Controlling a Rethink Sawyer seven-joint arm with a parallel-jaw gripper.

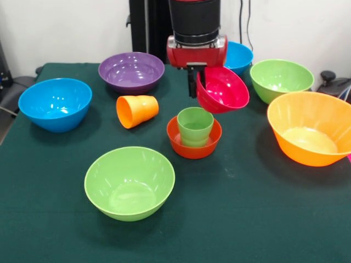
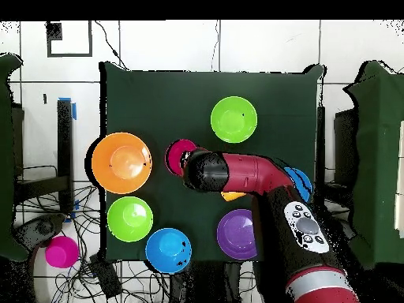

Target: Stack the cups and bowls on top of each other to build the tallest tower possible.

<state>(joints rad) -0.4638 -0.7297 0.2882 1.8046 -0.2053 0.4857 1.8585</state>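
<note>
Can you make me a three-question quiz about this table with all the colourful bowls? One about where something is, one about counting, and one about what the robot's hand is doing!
1. Where is the light green cup?
A. Standing in the small orange-red bowl
B. Inside the purple bowl
C. Lying beside the large orange bowl

2. How many light green bowls are on the table?
A. One
B. Two
C. Four

3. What is the hand doing?
A. Hanging empty
B. Pressing on the orange cup
C. Holding the magenta bowl tilted in the air

Answers:
1. A: the green cup stands upright inside the orange-red bowl.
2. B: one light green bowl sits at the near edge in the front view, another at the far right.
3. C: the hand grips the magenta bowl's rim, lifted and tipped above the table.
</note>
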